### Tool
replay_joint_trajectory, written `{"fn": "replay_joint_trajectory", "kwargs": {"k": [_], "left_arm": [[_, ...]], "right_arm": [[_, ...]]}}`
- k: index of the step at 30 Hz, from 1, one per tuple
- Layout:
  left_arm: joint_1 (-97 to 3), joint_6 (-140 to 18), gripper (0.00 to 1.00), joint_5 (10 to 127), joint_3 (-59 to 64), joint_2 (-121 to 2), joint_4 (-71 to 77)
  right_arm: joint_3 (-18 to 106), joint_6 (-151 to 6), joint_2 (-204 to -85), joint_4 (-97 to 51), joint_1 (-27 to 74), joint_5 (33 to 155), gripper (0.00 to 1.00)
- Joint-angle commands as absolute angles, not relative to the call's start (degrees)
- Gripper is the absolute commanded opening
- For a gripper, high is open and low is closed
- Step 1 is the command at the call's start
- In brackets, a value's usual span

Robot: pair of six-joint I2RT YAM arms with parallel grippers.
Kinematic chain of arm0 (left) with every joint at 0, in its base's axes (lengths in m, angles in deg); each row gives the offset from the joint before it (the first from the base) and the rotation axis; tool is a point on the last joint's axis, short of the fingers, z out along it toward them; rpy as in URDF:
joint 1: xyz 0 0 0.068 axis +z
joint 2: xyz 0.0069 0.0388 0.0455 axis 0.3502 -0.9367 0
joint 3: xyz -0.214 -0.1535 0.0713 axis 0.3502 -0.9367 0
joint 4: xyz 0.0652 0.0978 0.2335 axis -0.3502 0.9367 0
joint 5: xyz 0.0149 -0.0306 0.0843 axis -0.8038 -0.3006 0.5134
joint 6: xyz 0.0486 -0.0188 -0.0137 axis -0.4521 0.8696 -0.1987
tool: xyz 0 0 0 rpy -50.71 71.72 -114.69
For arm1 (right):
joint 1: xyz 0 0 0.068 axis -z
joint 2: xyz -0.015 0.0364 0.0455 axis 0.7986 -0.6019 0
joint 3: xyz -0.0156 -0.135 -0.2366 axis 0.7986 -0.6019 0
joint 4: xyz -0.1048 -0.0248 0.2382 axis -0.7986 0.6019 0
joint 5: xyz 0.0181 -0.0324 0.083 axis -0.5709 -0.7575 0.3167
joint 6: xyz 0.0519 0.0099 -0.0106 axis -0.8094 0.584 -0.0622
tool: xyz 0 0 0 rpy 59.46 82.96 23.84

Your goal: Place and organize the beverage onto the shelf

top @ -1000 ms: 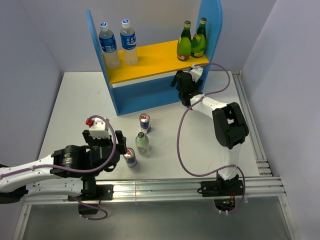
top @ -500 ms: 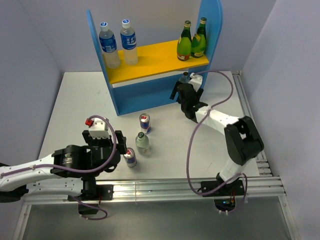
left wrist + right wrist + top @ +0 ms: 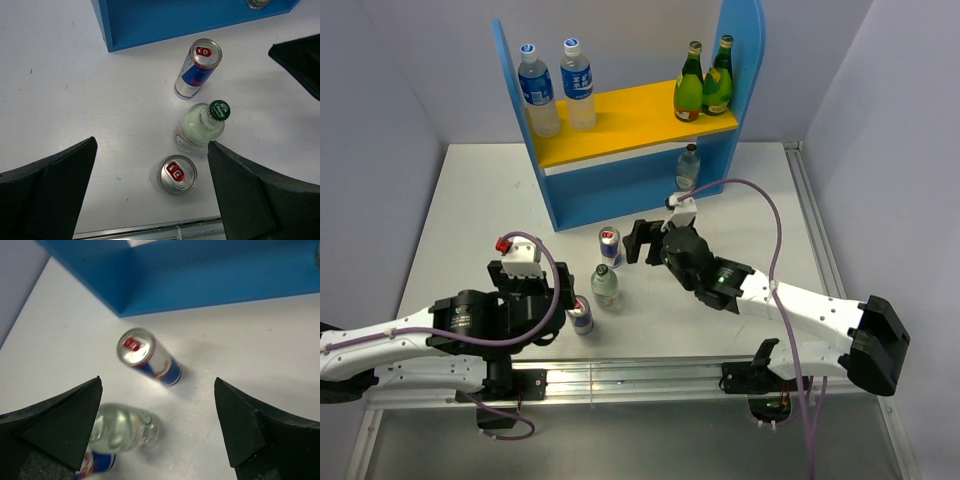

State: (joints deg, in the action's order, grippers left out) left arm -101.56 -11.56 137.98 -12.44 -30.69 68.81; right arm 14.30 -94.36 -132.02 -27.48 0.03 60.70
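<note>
The blue shelf [image 3: 515, 110] with a yellow upper board [image 3: 630, 115] holds two blue-labelled water bottles [image 3: 538, 92] [image 3: 578, 85] at the upper left. One small green-capped bottle [image 3: 688, 168] stands on the lower level at the right. On the table stand two cans [image 3: 609, 246] [image 3: 580, 315] and the other small bottle [image 3: 605, 287]. My left gripper [image 3: 563, 290] is open and empty beside the near can [image 3: 176, 174]. My right gripper [image 3: 640, 241] is open and empty, hovering by the far can [image 3: 148, 359]; the small bottle [image 3: 122, 430] shows blurred below it.
Two dark green yellow-labelled bottles [image 3: 690, 85] [image 3: 720, 78] stand at the upper right of the shelf. Metal rails run along the table's near edge [image 3: 650, 375] and right edge [image 3: 820, 250]. Grey walls close in the left, back and right.
My right gripper has pulled back from the shelf's lower level, leaving the small bottle standing there, and swung left and nearer, over the far can. The left arm has barely moved.
</note>
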Motion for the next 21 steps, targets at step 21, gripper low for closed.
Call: {"fn": "replay_joint_trajectory", "kwargs": {"k": [21], "left_arm": [[-102.3, -11.1, 0.99, 139.9, -10.1, -30.3, 69.0]], "right_arm": [[1.8, -94.9, -140.3, -42.6, -22.3, 56.5, 1.0]]}}
